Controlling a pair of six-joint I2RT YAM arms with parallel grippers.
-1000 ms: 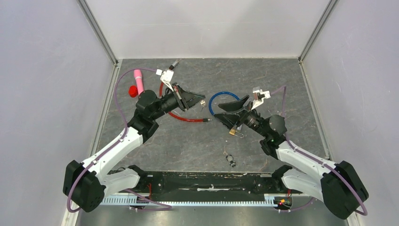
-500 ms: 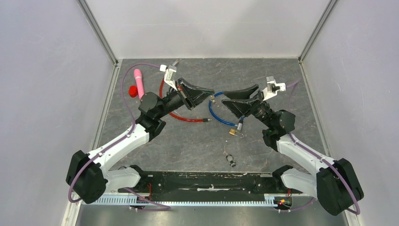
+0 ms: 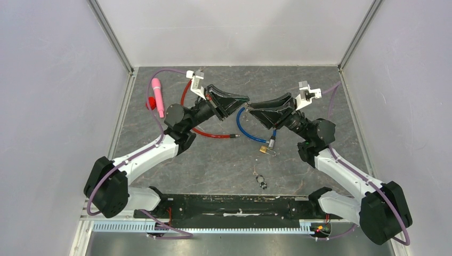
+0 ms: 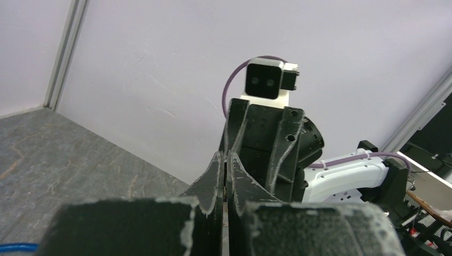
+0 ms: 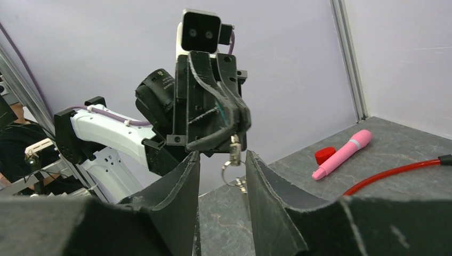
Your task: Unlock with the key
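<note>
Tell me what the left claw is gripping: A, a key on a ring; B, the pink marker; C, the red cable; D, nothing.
A: the right wrist view shows the left claw shut on a small key, which hangs down from its tips.
</note>
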